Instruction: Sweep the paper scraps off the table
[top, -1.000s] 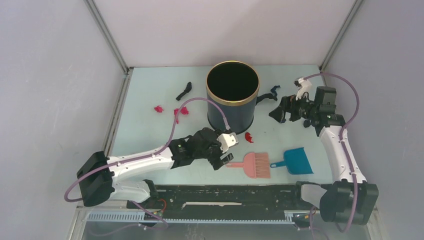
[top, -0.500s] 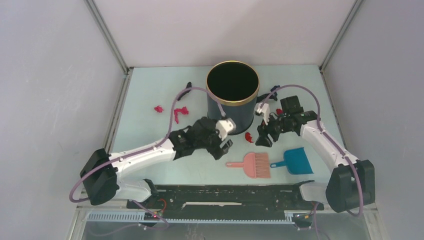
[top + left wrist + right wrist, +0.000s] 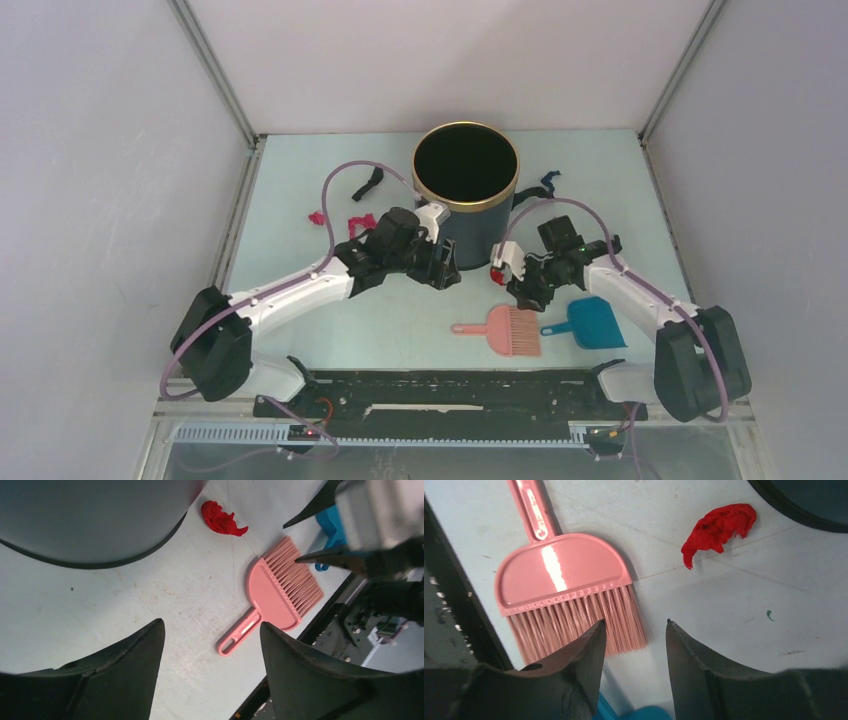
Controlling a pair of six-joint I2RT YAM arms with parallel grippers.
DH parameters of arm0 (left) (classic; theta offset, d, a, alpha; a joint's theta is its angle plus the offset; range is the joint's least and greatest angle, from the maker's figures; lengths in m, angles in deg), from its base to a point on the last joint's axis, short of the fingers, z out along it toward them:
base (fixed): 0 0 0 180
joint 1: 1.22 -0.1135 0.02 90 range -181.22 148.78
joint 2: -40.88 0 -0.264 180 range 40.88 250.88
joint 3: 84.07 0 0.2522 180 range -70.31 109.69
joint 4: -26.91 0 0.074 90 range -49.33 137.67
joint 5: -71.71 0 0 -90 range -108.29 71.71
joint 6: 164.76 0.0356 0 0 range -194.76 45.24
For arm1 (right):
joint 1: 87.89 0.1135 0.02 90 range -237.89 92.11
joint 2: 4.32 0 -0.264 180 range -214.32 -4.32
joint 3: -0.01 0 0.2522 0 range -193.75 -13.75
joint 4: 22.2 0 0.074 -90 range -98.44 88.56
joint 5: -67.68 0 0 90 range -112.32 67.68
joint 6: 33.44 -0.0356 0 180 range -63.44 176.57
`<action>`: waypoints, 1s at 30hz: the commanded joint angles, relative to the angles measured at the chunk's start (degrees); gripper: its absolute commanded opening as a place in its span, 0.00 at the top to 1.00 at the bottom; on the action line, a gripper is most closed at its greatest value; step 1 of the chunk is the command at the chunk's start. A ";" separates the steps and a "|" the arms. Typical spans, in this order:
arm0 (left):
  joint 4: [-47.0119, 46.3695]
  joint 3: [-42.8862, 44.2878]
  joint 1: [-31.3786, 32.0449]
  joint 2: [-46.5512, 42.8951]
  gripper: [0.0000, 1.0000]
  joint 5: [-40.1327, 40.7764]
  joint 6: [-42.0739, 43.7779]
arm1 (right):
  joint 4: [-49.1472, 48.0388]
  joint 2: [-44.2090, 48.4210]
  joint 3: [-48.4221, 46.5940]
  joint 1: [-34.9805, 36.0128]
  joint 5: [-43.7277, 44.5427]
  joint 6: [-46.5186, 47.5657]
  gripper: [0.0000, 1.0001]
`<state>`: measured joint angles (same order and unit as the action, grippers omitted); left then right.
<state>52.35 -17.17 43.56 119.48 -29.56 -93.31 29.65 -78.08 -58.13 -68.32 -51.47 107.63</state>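
Paper scraps lie on the pale table (image 3: pixel 290 260): a red one (image 3: pixel 497 274) (image 3: pixel 220 520) (image 3: pixel 719 527) at the bin's foot, magenta ones (image 3: pixel 316 217) (image 3: pixel 360 222) at the left, a black one (image 3: pixel 372 181) and a dark blue one (image 3: pixel 545 186) at the back. My left gripper (image 3: pixel 447 272) (image 3: pixel 210 625) is open and empty beside the bin, above bare table left of the pink brush (image 3: pixel 510 330) (image 3: pixel 280 592). My right gripper (image 3: pixel 525 290) (image 3: pixel 636 622) is open and empty over the brush's bristle tips (image 3: pixel 574 615), just below the red scrap.
A tall dark bin (image 3: pixel 470 245) (image 3: pixel 90 520) (image 3: pixel 809 500) with a gold rim stands mid-table between the two grippers. A blue dustpan (image 3: pixel 595 322) (image 3: pixel 332 525) lies right of the brush. A black railed strip (image 3: pixel 450 395) runs along the front edge.
My left gripper has moved from the brush handle up to the bin's front. My right arm has swung from the back right down to the brush head, and its jaws have narrowed.
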 commanded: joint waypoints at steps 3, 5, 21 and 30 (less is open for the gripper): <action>-2.79 -0.41 -3.13 0.42 0.25 -2.85 -8.99 | -7.24 -4.13 1.68 5.74 10.52 0.75 0.46; -2.76 -0.77 -4.15 -0.52 0.25 -1.38 -9.66 | -7.62 -5.05 2.13 6.55 11.11 0.87 0.46; -4.78 -3.65 -9.18 -2.93 0.22 1.84 -15.43 | -6.49 -11.49 1.93 10.44 9.70 2.04 0.65; -8.10 -5.05 -9.52 -0.88 0.21 -1.64 -18.10 | -4.38 -8.74 0.10 10.46 5.89 0.92 0.99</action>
<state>48.52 -21.34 34.38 118.70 -28.03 -109.11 24.49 -89.07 -57.39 -58.27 -43.49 108.88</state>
